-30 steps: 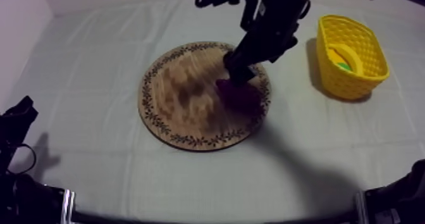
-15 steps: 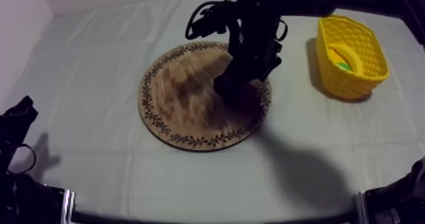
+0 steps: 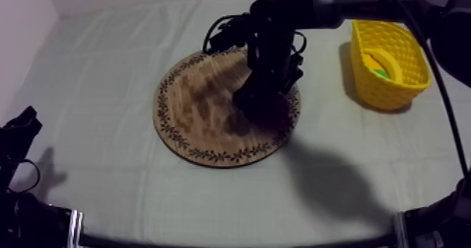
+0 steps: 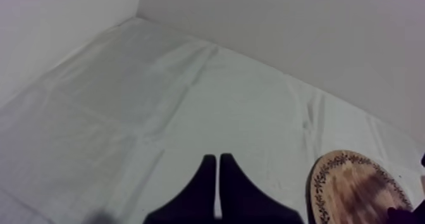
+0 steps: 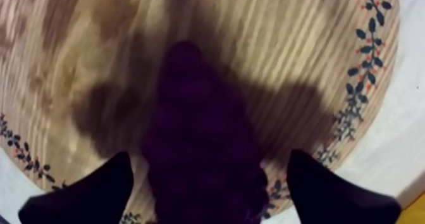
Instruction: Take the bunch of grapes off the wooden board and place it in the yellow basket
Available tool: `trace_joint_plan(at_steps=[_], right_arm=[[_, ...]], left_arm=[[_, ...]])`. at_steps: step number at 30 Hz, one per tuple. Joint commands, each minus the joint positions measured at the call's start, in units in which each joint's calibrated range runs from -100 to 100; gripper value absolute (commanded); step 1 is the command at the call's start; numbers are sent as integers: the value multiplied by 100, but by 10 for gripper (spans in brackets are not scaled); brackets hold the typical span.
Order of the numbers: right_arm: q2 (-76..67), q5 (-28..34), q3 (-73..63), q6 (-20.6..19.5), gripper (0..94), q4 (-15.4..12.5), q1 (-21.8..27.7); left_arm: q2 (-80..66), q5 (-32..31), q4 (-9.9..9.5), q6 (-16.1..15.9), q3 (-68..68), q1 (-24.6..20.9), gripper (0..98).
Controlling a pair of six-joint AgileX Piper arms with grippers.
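**A:** How does the right gripper [image 5: 210,166] stand?

**B:** It is low over the fruit with its fingers [image 5: 95,195] spread wide, one at each side of the bunch of grapes [image 5: 199,138]. Nothing is clamped. One finger is just beside the bunch, and bare wood shows between the other finger and the fruit. I cannot tell whether either one touches it.

**A:** And how will the bunch handle, do you reckon?

**B:** As a toy it should be light, so weight is no worry. The surface is all small round knobs, which may roll or slip under smooth pads. I would take it across the broad middle, where the fingers now straddle it, rather than at the narrow end. I cannot judge whether it is stiff or gives a little.

**A:** Where does it lie?

**B:** It lies flat on the wooden board [image 3: 196,104], inside the patterned rim, on the side nearer the yellow basket [image 3: 410,90].

**A:** And the basket?

**B:** It stands well apart from the board, off to the right arm's side. There is something yellow and green in it, but I cannot make out what.

**A:** What about the left gripper [image 4: 218,176]?

**B:** Its fingers lie together as a narrow wedge with nothing between them. It sits well above the cloth [image 3: 105,69], well away from the board.
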Motion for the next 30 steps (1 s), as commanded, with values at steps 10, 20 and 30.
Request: trace_joint_plan(at_steps=[10, 20, 30], right_arm=[[245, -24, -221, 40, 449, 16, 30], [139, -59, -210, 64, 302, 26, 40], [-568, 207, -314, 180, 296, 36, 45]], left_arm=[[3, 3, 1, 0, 4, -1, 0], [3, 3, 1, 0, 4, -1, 0], [3, 3, 1, 0, 4, -1, 0]])
